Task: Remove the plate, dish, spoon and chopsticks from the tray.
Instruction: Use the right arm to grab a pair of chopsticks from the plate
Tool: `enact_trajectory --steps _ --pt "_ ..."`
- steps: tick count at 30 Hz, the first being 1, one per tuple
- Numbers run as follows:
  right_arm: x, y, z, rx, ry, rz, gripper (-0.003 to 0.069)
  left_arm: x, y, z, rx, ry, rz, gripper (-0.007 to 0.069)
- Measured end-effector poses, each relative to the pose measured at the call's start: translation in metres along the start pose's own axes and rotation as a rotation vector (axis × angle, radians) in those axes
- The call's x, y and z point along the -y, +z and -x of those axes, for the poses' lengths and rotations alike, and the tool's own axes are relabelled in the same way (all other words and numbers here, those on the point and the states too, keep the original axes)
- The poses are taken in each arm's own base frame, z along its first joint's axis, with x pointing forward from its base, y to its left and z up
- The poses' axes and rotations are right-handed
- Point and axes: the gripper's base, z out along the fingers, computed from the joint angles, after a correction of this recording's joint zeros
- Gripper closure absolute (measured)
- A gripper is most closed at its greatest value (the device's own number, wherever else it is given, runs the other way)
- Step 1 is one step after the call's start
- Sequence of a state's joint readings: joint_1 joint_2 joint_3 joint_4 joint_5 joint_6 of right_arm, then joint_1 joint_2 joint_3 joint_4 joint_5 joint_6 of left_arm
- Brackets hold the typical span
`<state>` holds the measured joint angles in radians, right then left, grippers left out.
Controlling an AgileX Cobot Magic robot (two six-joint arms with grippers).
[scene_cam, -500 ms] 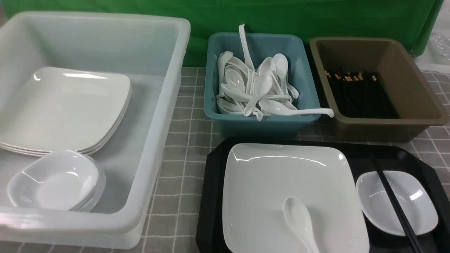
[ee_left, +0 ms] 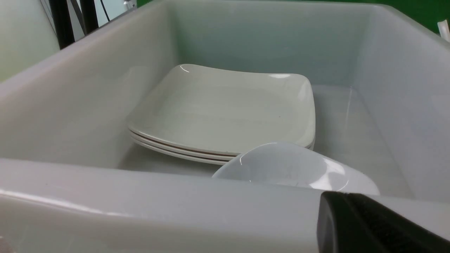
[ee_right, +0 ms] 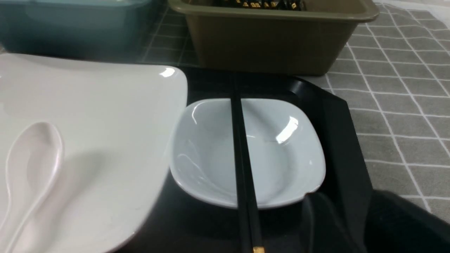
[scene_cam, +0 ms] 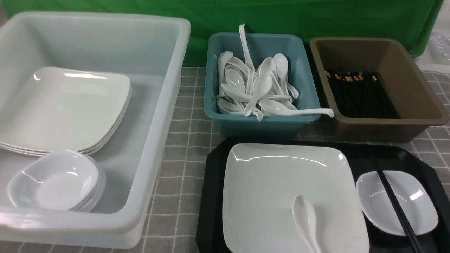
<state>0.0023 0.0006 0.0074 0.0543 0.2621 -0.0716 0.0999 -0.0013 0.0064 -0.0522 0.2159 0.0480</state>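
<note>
The black tray (scene_cam: 211, 196) sits at the front right. On it lies the white square plate (scene_cam: 281, 182), with the spoon (scene_cam: 306, 221) resting near its front edge. To the plate's right stands the small dish (scene_cam: 418, 207), and the black chopsticks (scene_cam: 395, 205) lie across it. Neither gripper shows in the front view. In the right wrist view my right gripper (ee_right: 346, 200) is open and empty over the tray's rim (ee_right: 337, 140), beside the dish (ee_right: 281, 154) and chopsticks (ee_right: 242, 165). My left gripper (ee_left: 337, 203) hangs shut and empty outside the clear tub's near wall.
A clear tub (scene_cam: 165, 105) on the left holds stacked plates (scene_cam: 66, 109) and small dishes (scene_cam: 56, 179). Behind the tray stand a teal tub (scene_cam: 302, 70) full of spoons and a brown tub (scene_cam: 415, 80) with chopsticks. A grey checked cloth covers the table.
The spoon has slid a little to the right on the plate. Everything else stands as before.
</note>
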Motion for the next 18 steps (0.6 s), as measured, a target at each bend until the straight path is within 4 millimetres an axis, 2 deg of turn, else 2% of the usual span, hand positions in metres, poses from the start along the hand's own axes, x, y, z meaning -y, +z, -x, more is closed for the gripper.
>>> enact_trajectory --steps 10,12,14,18 --pt "0.000 0.000 0.000 0.000 0.000 0.000 0.0419 0.000 0.000 0.002 0.018 -0.005 0.000 0.0604" --pt "0.000 0.000 0.000 0.000 0.000 0.000 0.0419 0.001 0.000 0.008 0.087 -0.127 -0.013 0.0604" --pt "0.000 0.000 0.000 0.000 0.000 0.000 0.0419 0.000 -0.002 0.017 0.183 -0.346 -0.031 0.0604" --pt "0.000 0.000 0.000 0.000 0.000 0.000 0.0419 -0.007 -0.005 0.030 0.348 -0.658 -0.039 0.0604"
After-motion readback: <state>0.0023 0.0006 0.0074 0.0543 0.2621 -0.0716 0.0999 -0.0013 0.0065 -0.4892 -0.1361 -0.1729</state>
